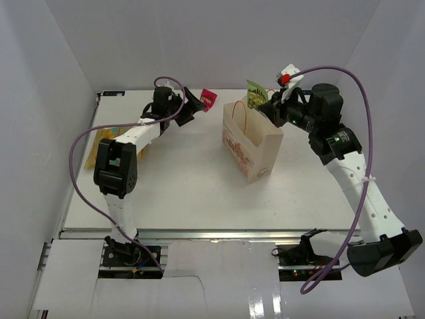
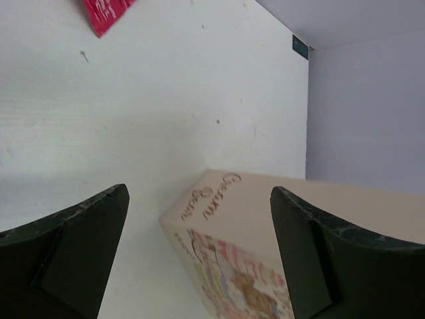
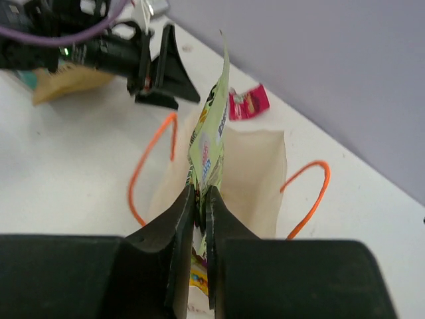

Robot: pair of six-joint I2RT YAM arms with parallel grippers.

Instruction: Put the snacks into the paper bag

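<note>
The beige paper bag [image 1: 255, 147] stands upright mid-table with its mouth open and orange cord handles [image 3: 149, 159]. My right gripper [image 3: 201, 193] is shut on a green snack packet [image 3: 211, 139], holding it upright directly above the bag's opening [image 3: 265, 173]; the overhead view shows the same packet [image 1: 255, 94] over the bag's far end. My left gripper [image 2: 199, 193] is open and empty, low over the table to the left of the bag [image 2: 246, 226] and a magenta-pink packet [image 2: 106, 13]. That pink packet [image 1: 208, 99] lies at the table's back edge, just right of the left gripper [image 1: 192, 105].
A larger yellow-tan pouch [image 1: 105, 143] lies at the left side of the table, partly under the left arm. White walls close in the table at the back and on both sides. The right arm's purple cable [image 1: 362, 86] loops high over the right side.
</note>
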